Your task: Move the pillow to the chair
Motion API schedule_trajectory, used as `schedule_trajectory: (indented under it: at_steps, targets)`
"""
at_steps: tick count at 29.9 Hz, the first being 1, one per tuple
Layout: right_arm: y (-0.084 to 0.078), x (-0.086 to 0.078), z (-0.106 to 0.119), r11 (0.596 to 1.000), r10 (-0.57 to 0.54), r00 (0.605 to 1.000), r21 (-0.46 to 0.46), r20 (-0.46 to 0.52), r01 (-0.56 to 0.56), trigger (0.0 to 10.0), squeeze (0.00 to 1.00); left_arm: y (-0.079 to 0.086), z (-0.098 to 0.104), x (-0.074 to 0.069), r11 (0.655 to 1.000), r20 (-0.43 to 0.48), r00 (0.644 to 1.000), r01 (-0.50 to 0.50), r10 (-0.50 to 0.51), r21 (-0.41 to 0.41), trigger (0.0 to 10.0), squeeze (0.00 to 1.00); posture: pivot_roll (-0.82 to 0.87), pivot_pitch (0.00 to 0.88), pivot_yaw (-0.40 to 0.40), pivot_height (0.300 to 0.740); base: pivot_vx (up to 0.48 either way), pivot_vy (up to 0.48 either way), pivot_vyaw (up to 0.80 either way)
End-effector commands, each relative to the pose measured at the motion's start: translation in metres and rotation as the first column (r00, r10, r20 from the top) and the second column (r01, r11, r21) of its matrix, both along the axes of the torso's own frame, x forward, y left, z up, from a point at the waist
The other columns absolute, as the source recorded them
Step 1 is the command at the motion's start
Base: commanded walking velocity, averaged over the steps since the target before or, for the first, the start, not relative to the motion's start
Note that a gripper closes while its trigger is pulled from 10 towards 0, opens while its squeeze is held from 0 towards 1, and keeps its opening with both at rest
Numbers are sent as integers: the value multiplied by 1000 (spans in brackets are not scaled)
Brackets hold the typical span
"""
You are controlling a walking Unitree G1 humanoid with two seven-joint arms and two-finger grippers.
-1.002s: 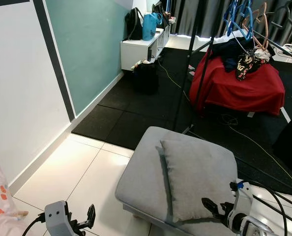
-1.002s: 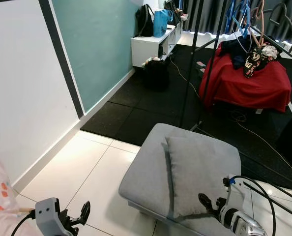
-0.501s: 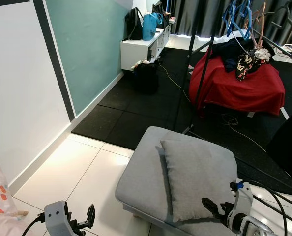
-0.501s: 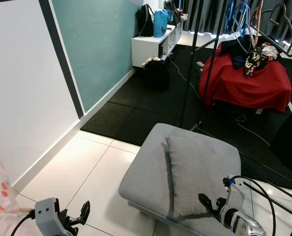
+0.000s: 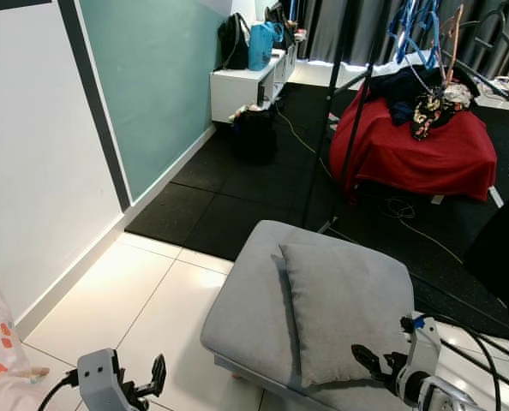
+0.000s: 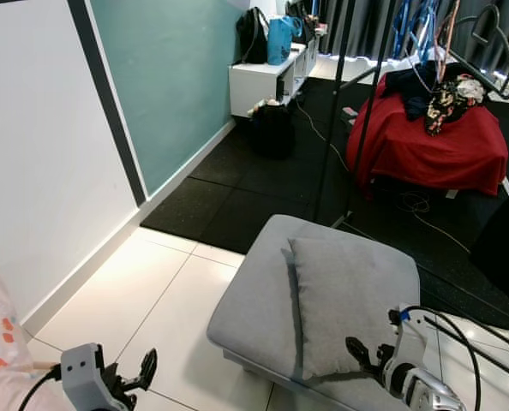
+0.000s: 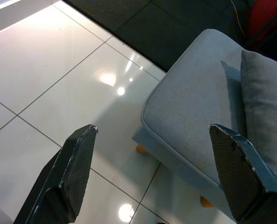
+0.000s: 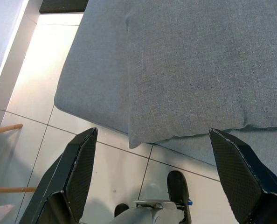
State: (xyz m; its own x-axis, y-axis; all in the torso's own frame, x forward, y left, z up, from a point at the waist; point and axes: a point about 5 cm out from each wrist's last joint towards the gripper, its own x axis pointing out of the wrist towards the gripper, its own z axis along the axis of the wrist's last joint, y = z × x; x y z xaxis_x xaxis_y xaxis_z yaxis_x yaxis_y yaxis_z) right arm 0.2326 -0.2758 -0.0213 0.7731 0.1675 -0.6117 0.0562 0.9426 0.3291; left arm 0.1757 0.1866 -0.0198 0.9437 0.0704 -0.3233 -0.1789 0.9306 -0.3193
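- Right gripper (image 8: 152, 177) hovers with fingers spread wide, near the pillow's (image 5: 344, 308) front edge.
- Left gripper (image 7: 152, 175), fingers apart, hangs above the floor tiles (image 5: 126, 300).
- Pillow lies on the grey chair (image 5: 250, 317).

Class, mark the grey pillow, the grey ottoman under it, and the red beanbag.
grey pillow (image 5: 344, 308), left eye view, middle of its top face
grey ottoman (image 5: 250, 312), left eye view, bare seat
red beanbag (image 5: 426, 154), left eye view, front side

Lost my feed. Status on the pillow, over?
Both grippers open: left over floor, right at pillow's near edge. Pillow flat on grey ottoman, not gripped. Nothing blocking.
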Motion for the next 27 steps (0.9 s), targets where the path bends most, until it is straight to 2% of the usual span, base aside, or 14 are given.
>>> schedule_trajectory:
  at_steps: [1,12,14,16,17,18,19,21,23,24,26,27]
  targets:
    - [0,-1,-1,1000,-6,1000,7,-6,6,10000,0,1,-3,-2,1000,-11,1000,-9,9,-8,10000,0,-115,0,-44,740,0,0,0]
    - [0,-1,-1,1000,-5,1000,9,-5,5,10000,0,1,-3,-2,1000,-21,1000,-7,8,25,10000,0,-114,0,-47,740,0,0,0]
    - [-1,-1,-1,1000,-6,1000,8,-5,6,10000,0,8,4,4,999,9,1000,-22,22,39,10000,0,-115,0,-50,740,0,0,0]
    - [-1,-1,-1,1000,-6,1000,8,-5,6,10000,0,8,4,4,999,9,1000,-22,22,39,10000,0,-115,0,-50,740,0,0,0]
    - [-1,-1,-1,1000,-6,1000,7,-5,7,10000,0,11,7,7,999,21,999,-30,29,44,10000,0,-115,0,-50,740,0,0,0]
    - [-1,-1,-1,1000,-6,1000,7,-5,6,10000,0,25,17,13,996,55,997,-61,57,68,10000,0,-115,0,-50,740,0,0,0]
    - [-1,-1,-1,1000,-6,1000,7,-5,6,10000,0,25,17,13,996,55,997,-61,57,68,10000,0,-115,0,-50,740,0,0,0]
    - [-1,-1,-1,1000,-5,1000,7,-6,5,10000,0,48,30,21,989,93,991,-109,100,104,10000,0,-116,0,-50,740,0,0,0]
    - [0,-1,-1,1000,-5,1000,7,-6,5,10000,0,62,34,23,983,101,987,-136,124,123,10000,0,-119,0,-48,740,0,0,0]
    - [0,-1,-1,1000,-5,1000,7,-6,5,10000,0,62,34,23,983,101,987,-136,124,123,10000,0,-119,0,-48,740,0,0,0]
    - [0,-1,-1,1000,-6,1000,7,-5,6,10000,0,77,36,26,977,103,984,-159,145,145,10000,0,-121,0,-51,740,0,0,0]
    - [0,-1,-1,1000,-6,1000,7,-5,6,10000,0,77,36,26,977,103,984,-159,145,145,10000,0,-121,0,-51,740,0,0,0]
